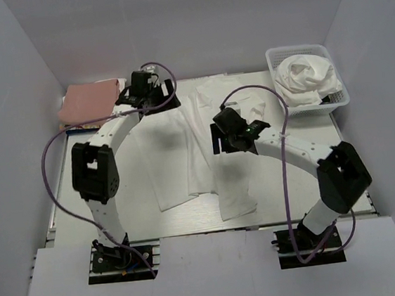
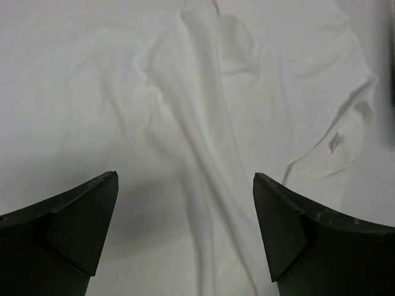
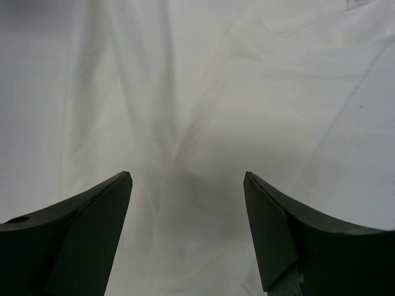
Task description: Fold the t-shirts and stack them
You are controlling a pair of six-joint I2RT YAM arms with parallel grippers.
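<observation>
Top view looks down from behind; both wrist views closely face the spread t-shirt [image 1: 191,156].

Table [image 1: 184,220] under t-shirt [image 1: 175,168], basket [image 1: 320,107], pink cloth [image 1: 90,103]

Left white-and-black arm [image 1: 112,139] arches far forward, its black two-finger left tool [image 2: 185,179] pointing down, jaws wide apart and empty, while right white-and-black arm [image 1: 296,148] bends toward centre, its black two-finger right tool [image 3: 188,176] also spread, gripping nothing.
</observation>
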